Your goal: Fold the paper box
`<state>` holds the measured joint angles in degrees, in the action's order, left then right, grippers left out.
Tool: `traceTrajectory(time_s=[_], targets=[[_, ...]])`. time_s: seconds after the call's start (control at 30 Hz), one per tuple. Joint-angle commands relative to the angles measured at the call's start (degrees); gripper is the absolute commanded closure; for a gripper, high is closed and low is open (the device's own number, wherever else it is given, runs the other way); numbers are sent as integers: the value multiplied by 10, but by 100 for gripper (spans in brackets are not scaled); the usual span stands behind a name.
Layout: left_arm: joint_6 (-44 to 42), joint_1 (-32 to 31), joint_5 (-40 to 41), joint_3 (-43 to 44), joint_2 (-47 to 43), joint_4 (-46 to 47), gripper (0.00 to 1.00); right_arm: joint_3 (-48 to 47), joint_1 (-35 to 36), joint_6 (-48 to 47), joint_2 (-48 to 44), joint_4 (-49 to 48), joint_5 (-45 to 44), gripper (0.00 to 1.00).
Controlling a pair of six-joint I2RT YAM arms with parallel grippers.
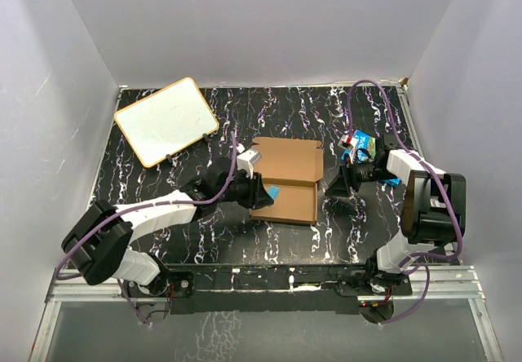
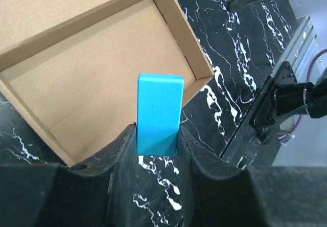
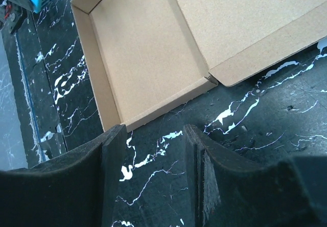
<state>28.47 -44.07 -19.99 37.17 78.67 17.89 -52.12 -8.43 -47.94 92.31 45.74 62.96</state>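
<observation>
The brown paper box (image 1: pixel 285 184) lies mid-table, its near half folded into a shallow tray with raised walls and its lid flat behind. The tray shows in the left wrist view (image 2: pixel 97 78) and the right wrist view (image 3: pixel 148 53). My left gripper (image 1: pixel 263 192) is shut on a plain blue block (image 2: pixel 158 115) and holds it over the tray's left wall. My right gripper (image 1: pixel 336 186) is open and empty just right of the tray's corner, above the table (image 3: pixel 153 150).
A white board with an orange rim (image 1: pixel 165 121) lies tilted at the back left. A blue colourfully printed box (image 1: pixel 360 146) sits by the right arm's wrist. The black marbled table (image 1: pixel 204 231) ends at a metal rail in front.
</observation>
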Motion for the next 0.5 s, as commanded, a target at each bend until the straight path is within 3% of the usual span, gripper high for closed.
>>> traceTrajectory(time_s=[0.0, 0.47], targets=[[-26, -17, 33, 39, 24, -10, 100, -24, -4, -21, 1, -9, 30, 48], [-49, -38, 68, 90, 84, -57, 100, -24, -4, -22, -1, -7, 30, 48]])
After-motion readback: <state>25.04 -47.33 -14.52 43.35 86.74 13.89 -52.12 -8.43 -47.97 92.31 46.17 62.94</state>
